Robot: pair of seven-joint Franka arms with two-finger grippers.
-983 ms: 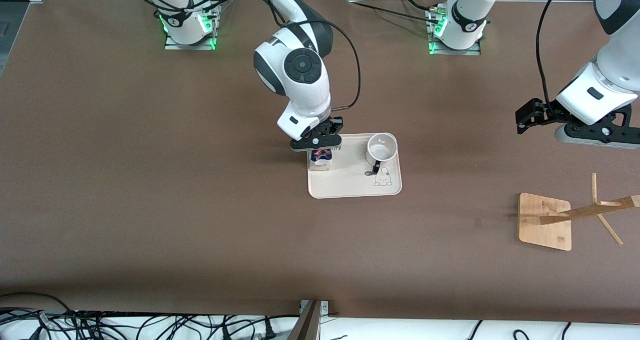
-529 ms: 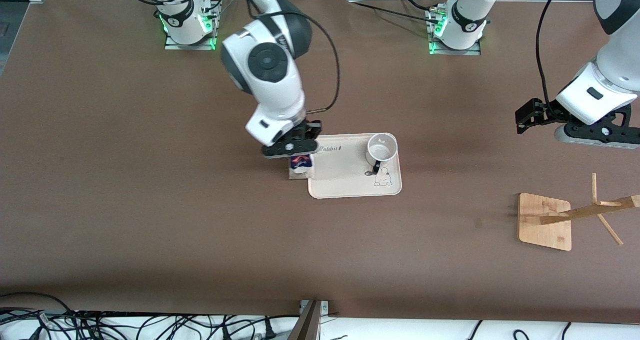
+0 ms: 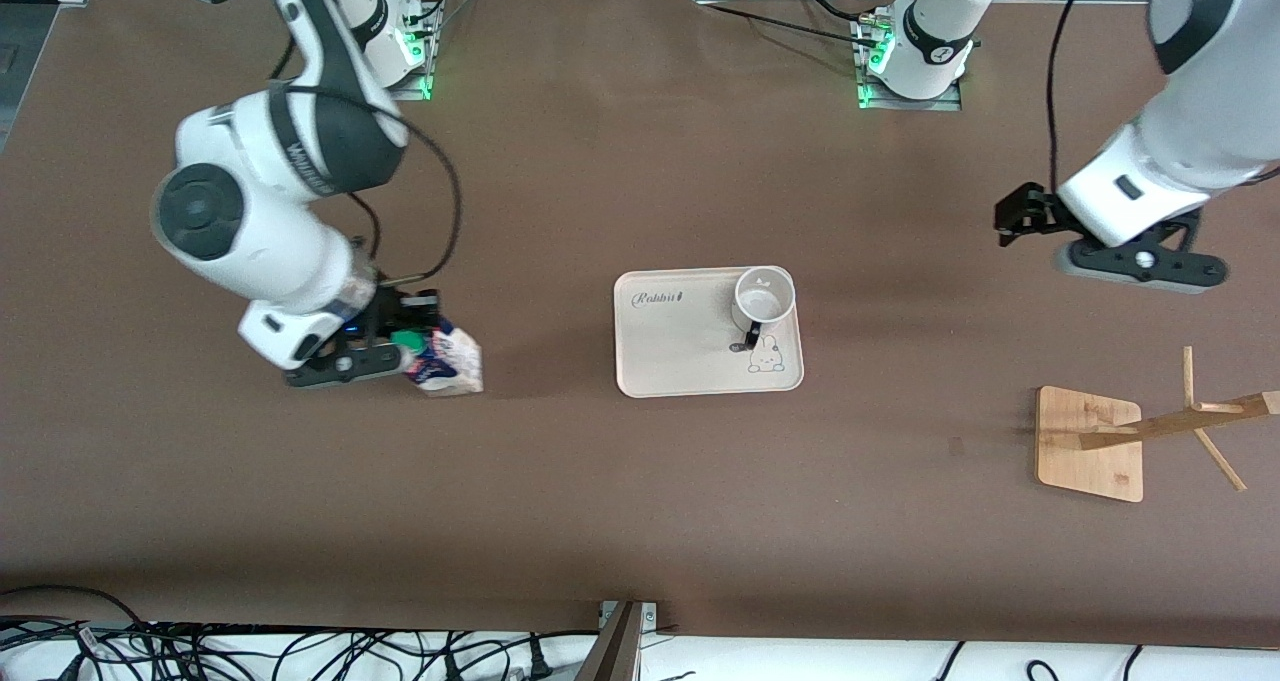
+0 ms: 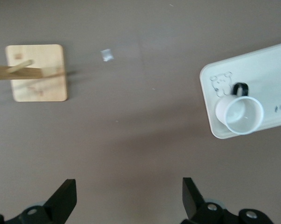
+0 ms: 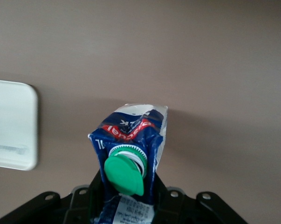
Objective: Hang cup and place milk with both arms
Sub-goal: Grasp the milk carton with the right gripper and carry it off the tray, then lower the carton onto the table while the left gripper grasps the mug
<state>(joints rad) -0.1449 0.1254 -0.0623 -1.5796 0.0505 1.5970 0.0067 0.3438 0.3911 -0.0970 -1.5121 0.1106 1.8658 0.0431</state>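
The milk (image 3: 450, 363), a dark-blue and white carton with a green cap, hangs tilted in my right gripper (image 3: 405, 346), which is shut on it low over the bare table toward the right arm's end. In the right wrist view the milk (image 5: 131, 135) fills the space between the jaws of the right gripper (image 5: 126, 198). The cup (image 3: 765, 301) stands upright on the cream tray (image 3: 680, 361), handle toward the front camera. My left gripper (image 3: 1140, 266) hangs open in the air toward the left arm's end. The left wrist view shows the left gripper (image 4: 128, 200) holding nothing, and the cup (image 4: 238, 114) farther off.
A wooden mug rack (image 3: 1090, 446) with slanted pegs stands toward the left arm's end, nearer the front camera than the left gripper; it also shows as the rack (image 4: 37, 72). The tray (image 4: 270, 79) has a bear drawing. Cables lie along the table's front edge.
My right arm has lifted the milk off the tray and swung it toward the right arm's end of the table. The left gripper has shifted slightly toward the tray.
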